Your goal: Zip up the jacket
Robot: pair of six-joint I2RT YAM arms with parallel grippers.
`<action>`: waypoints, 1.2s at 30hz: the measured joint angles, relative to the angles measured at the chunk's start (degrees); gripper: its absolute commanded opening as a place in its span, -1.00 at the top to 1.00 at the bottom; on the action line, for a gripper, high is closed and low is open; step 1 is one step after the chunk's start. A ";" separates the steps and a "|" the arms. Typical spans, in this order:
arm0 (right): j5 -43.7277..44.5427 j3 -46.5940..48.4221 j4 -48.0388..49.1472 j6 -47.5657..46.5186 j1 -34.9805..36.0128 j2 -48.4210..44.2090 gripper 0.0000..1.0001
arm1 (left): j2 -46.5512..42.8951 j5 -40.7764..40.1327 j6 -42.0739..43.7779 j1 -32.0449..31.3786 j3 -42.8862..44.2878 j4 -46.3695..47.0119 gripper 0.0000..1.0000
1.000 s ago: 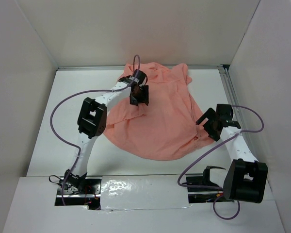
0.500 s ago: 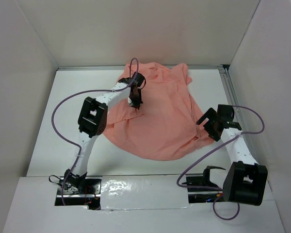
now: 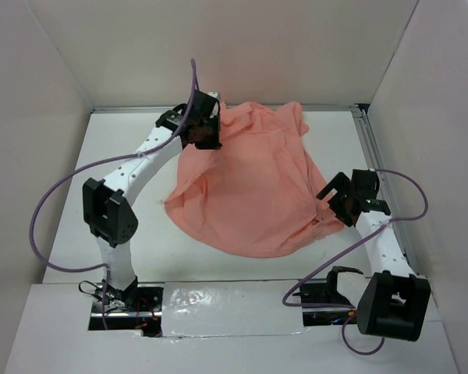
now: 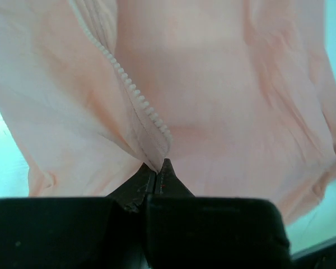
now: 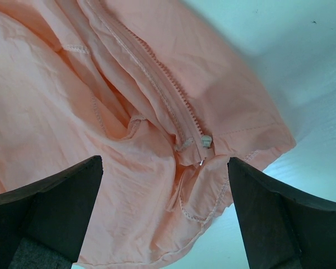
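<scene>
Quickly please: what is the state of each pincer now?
Left pincer: closed, pinching the thin salmon-pink fabric jacket.
Right pincer: open, holding nothing.

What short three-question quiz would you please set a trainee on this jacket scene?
1. True or false: the left claw is shut on the jacket beside its zipper teeth.
2. The right claw is: A open; B shut on fabric; C out of view.
3. Which wrist view shows the zipper slider?
Key: 1 true; 2 A; 3 right wrist.
</scene>
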 measured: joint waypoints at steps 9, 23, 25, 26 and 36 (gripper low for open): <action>-3.08 0.00 -2.03 0.46 -2.60 -7.30 -0.99 | -6.21 8.59 2.08 -24.92 -14.80 4.92 1.00; -1.46 -0.22 -4.57 -0.15 -7.13 -5.84 -0.99 | -0.20 15.91 -3.26 -24.33 -22.43 5.42 -0.99; -0.74 -0.61 -4.50 -0.11 -8.20 -3.65 -0.99 | -2.08 16.41 -3.21 -22.29 -23.78 6.86 -0.99; -0.22 -0.63 -4.52 -0.02 -8.57 -2.49 -0.99 | -2.89 17.00 -3.23 -21.09 -24.59 7.76 -0.98; 3.45 0.61 -1.25 0.00 -9.09 13.79 -0.96 | 0.31 21.73 -3.26 -3.17 -31.36 14.69 -0.98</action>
